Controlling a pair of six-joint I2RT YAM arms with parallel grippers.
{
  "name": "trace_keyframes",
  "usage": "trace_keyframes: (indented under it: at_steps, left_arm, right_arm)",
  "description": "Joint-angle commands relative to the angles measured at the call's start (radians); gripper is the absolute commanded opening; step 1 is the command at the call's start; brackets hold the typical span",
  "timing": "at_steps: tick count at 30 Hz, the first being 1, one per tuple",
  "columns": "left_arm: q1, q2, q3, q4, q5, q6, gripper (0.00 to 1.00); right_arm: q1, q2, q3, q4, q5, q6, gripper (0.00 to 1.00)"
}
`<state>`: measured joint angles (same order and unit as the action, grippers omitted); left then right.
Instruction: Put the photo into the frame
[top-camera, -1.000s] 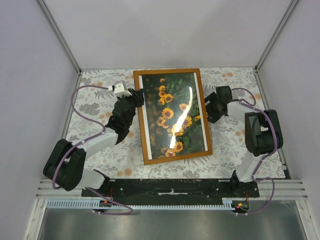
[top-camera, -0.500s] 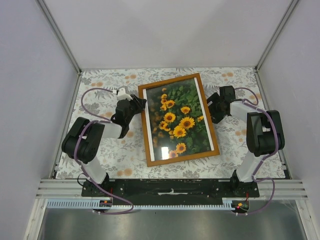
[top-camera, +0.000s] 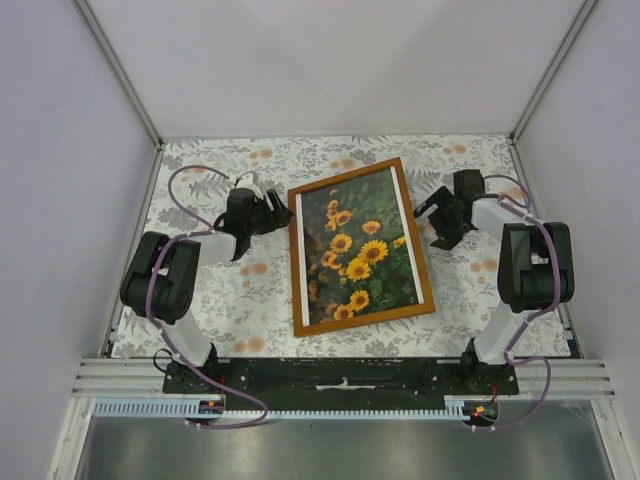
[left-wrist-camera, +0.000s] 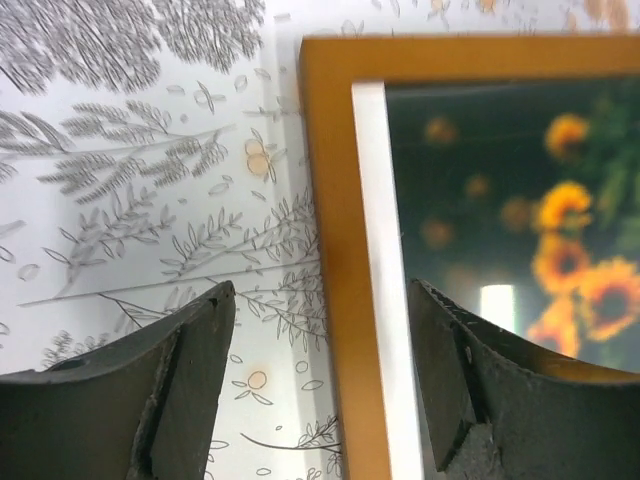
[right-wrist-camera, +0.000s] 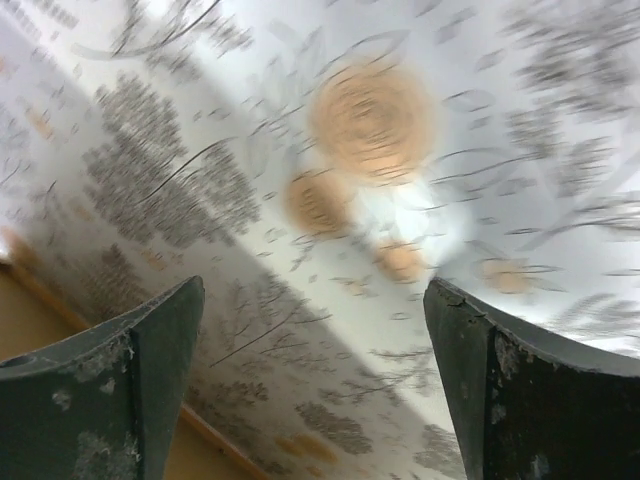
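Squarely between left gripper (top-camera: 276, 212) and right gripper (top-camera: 434, 220): frame (top-camera: 366, 319), photo (top-camera: 355, 250) inside.

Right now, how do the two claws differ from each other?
The left claw sits at the frame's left rail, one finger on each side of it in its own camera; the right claw stands apart from the frame, over the flowered tablecloth. The left claw's view takes in the sunflower photo; the right claw's shows almost only cloth. Both are open and hold nothing.
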<state>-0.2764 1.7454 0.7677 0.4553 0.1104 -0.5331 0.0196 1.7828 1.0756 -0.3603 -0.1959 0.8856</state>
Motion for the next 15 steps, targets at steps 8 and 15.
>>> trace_keyframes:
  at_steps: [8, 15]
  left_arm:
    - [0.019, -0.136, 0.271, -0.521, -0.005, 0.002, 0.76]
    - [0.016, -0.250, 0.199, -0.639, -0.012, -0.033, 0.76]
  right_arm:
    - [-0.159, -0.055, 0.190, -0.299, 0.207, -0.123, 0.98]
    - [-0.047, -0.172, 0.031, -0.180, 0.113, -0.197, 0.96]
